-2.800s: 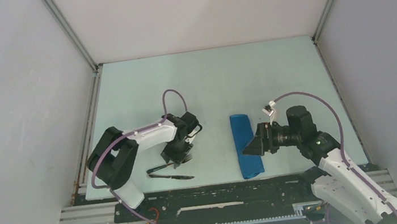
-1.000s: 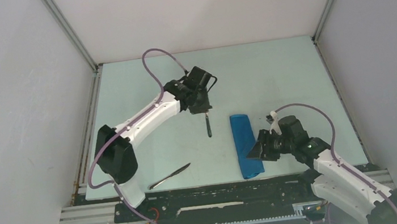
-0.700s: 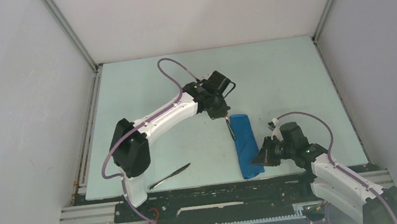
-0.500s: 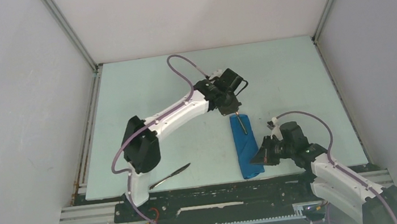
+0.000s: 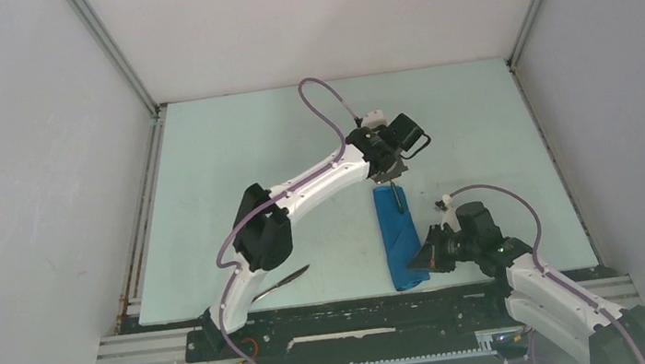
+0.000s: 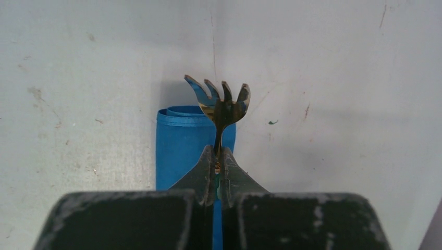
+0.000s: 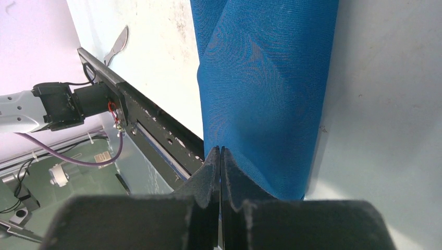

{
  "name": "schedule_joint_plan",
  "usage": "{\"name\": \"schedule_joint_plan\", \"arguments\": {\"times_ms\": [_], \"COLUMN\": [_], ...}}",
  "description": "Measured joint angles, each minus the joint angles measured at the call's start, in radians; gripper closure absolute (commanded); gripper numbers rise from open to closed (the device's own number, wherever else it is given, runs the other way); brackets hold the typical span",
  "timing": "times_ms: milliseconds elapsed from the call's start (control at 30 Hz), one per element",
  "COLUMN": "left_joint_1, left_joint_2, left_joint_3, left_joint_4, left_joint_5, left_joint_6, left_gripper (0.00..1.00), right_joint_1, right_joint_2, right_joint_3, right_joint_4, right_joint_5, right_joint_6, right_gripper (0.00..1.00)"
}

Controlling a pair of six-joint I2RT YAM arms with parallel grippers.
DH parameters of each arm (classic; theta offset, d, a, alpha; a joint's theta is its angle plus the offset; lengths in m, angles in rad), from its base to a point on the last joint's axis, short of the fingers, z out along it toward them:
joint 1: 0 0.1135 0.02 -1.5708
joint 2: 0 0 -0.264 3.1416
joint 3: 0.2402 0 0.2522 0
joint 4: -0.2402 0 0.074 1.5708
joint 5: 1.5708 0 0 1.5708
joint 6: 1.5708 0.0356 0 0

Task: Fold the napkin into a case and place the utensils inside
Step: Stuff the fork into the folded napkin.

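You've got left fingers clamped on the slim metal fork over the far open end of the narrow bright blue cloth case on the bench, right fingers pinching its near end; likely the inserting step, so next lower the handle into that opening.

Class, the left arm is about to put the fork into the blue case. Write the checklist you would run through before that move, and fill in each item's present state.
1. Fork gripped securely: ok. The left gripper is shut on its neck, tines out front.
2. Fork lined up with the case: ok. The tines sit over the case's end in the left wrist view.
3. Case mouth open enough: cannot tell. Layered edges show there, but no clear gap.
4. Case held steady: ok. The right gripper is shut on the cloth at the other end.
5. Knife out of the way: ok. It lies on the table, apart from the case.
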Motion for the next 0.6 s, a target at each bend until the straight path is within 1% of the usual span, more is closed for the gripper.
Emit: {"name": "schedule_joint_plan", "arguments": {"times_ms": [167,600], "left_joint_1": [-0.003,-0.015], "left_joint_2": [0.019,0.060], "left_joint_3": [0.017,0.017], "left_joint_4": [-0.022,-0.030], "left_joint_5": [-0.023,0.000], "left_joint_6": [0.007,0.016], "left_gripper": [1.00,1.00], "right_joint_1": [0.000,0.021], "right_joint_2": [0.003,0.003], "right_joint_3": [0.000,0.000], "right_joint_4": [0.001,0.001], "right_joint_5": [0.000,0.001], "right_joint_6": [0.000,0.004], "right_gripper": [1.00,1.00]}}
